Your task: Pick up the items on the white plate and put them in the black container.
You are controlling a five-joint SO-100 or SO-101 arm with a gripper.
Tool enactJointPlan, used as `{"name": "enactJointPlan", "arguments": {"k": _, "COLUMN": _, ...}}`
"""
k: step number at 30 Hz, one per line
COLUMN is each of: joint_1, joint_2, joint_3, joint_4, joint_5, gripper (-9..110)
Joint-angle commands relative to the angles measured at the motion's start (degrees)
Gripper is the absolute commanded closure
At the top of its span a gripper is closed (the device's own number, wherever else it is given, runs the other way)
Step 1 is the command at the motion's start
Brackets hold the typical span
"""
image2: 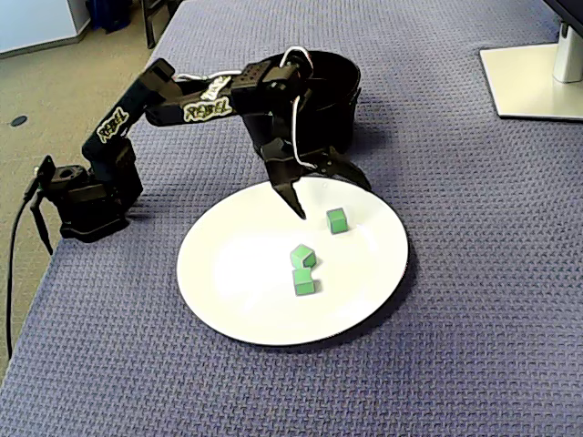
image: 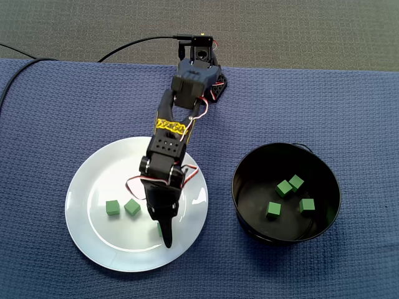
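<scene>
Three green cubes lie on the white plate (image: 93, 187) (image2: 237, 291). Two of them (image: 112, 207) (image: 131, 207) sit side by side, the same pair being (image2: 303, 282) (image2: 302, 255). The third cube (image: 159, 229) (image2: 336, 219) is half hidden by my gripper (image: 163, 235) (image2: 332, 198) in a fixed view. The gripper hovers low over the plate, open, jaws spread to either side of that third cube and not closed on it. The black container (image: 246, 156) (image2: 351, 118) stands beside the plate and holds several green cubes (image: 283, 187).
A blue woven cloth covers the table. The arm's base (image: 199, 62) (image2: 82, 196) sits at the cloth's edge, and a black cable (image: 137, 42) runs off from it. A grey monitor foot (image2: 537, 73) stands in a far corner.
</scene>
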Motion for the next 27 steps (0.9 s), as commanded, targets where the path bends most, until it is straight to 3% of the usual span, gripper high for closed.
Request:
{"name": "enactJointPlan", "arguments": {"k": 1, "joint_1": -0.88, "joint_2": -1.05, "joint_3": -4.83, "joint_4": -1.05, "joint_5": -0.62, "gripper": 60}}
{"name": "enactJointPlan", "arguments": {"k": 17, "joint_1": -0.88, "joint_2": -6.50, "joint_3": -9.14, "joint_4": -2.81, "joint_5": -1.67, "gripper": 80}}
{"name": "enactJointPlan", "arguments": {"k": 23, "joint_1": -0.35, "joint_2": -8.53, "joint_3": -11.43, "joint_4": -3.16, "joint_5": -2.02, "gripper": 100}}
{"name": "enactJointPlan", "arguments": {"k": 27, "joint_1": -0.09, "joint_2": -9.05, "joint_3": -12.13, "joint_4": -3.34, "joint_5": -1.49, "gripper": 102}}
